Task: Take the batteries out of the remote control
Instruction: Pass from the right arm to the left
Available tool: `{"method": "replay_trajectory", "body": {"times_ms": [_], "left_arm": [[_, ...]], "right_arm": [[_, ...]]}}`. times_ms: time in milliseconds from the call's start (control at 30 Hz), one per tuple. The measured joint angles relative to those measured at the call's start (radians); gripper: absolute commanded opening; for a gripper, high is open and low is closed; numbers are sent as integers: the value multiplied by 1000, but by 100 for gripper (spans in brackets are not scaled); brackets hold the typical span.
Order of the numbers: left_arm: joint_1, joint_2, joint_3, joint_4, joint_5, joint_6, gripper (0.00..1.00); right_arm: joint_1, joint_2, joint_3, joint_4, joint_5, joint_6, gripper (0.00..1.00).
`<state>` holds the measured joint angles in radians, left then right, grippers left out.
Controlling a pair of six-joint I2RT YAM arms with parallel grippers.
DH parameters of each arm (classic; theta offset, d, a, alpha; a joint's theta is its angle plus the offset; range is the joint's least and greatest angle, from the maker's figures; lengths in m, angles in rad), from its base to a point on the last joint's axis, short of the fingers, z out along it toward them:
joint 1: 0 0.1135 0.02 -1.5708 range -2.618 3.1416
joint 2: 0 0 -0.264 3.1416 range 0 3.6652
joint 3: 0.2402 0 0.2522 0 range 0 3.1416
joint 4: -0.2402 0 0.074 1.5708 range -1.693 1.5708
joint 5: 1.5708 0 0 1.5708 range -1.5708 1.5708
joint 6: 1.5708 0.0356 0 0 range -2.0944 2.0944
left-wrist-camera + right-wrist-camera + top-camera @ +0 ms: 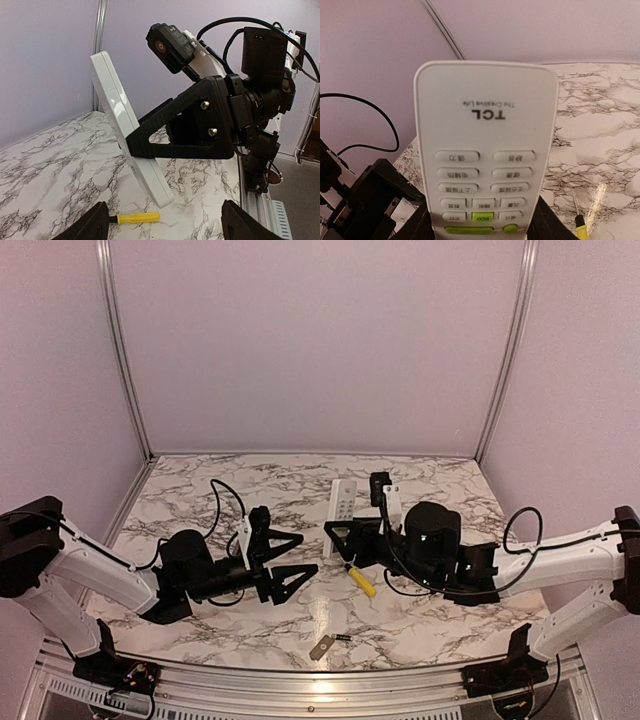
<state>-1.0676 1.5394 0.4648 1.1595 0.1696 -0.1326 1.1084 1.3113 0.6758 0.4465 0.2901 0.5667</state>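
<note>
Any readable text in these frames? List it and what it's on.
"TCL": on the face of the white remote, upside down in the right wrist view.
"The Creative Life": small line beside the brand, same face.
"ECO": on the green button.
Other button labels: Chinese characters, too blurred to read.
Top and left wrist views: no legible text.

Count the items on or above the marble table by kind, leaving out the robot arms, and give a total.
White plastic remote control: 1
Yellow-handled screwdriver: 1
Flat grey cover plate: 1
Slim dark battery: 1
Total: 4
</note>
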Motion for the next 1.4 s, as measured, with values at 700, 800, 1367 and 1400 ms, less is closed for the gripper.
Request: {"method": "replay_trajectory", "body": {"times_ms": [700, 800, 1367, 1400], "left_arm": [[-37, 186, 219, -108, -223, 47, 61], [-45, 196, 227, -117, -226, 47, 52], [-62, 205, 252, -121, -305, 69, 0], [-63, 205, 253, -120, -307, 74, 0]], "right_arm": [[19, 41, 44, -77, 79, 61, 0], [19, 40, 47, -77, 79, 58, 0], [20, 15, 47, -72, 121, 61, 38], [21, 11, 47, -78, 120, 62, 53]]}}
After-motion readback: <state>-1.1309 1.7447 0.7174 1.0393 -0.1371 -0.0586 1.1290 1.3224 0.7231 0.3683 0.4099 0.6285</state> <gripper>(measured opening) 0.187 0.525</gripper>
